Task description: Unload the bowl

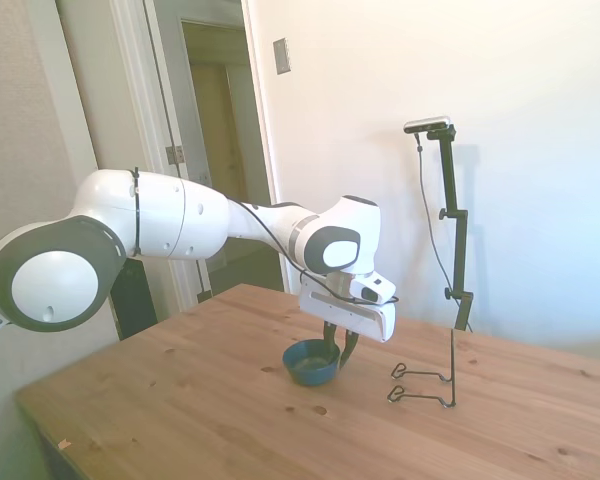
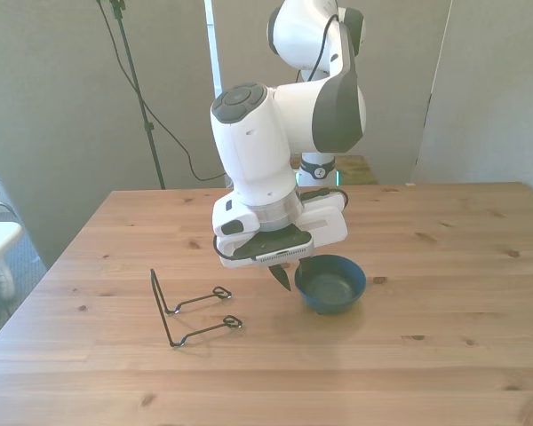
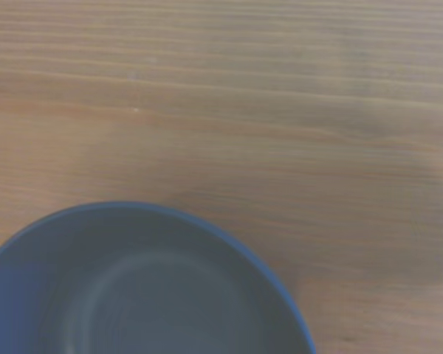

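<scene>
Already the bowl (image 2: 330,282) sits upright on the wooden counter (image 2: 444,266), well apart from the thin black wire rack (image 2: 191,308), which stands empty off to the front view's left. By the look of it the unloading is nearly finished: the bowl is down on the wood and what remains is the letting go and the retreat. The end effector (image 2: 287,276) hangs low at the bowl's rim on the side facing the rack, with one dark finger (image 2: 282,277) showing just outside the rim in the front view, and in the side view the fingers (image 1: 329,338) appear to straddle the right wall of the bowl. Whether they are pinching that wall or have let it go I cannot tell; the gap between them is too small and shadowed to read. The wrist view shows only the bowl's dark inside (image 3: 133,295) and bare wood beyond it, nothing in the way. To do this step well, I would judge that the fingers should part fully before any lift, so the rim is not dragged or tipped, and the arm should then rise straight up clear of the rim before swinging aside. A sideways pull while touching would likely skid the light bowl across the smooth wood.
</scene>
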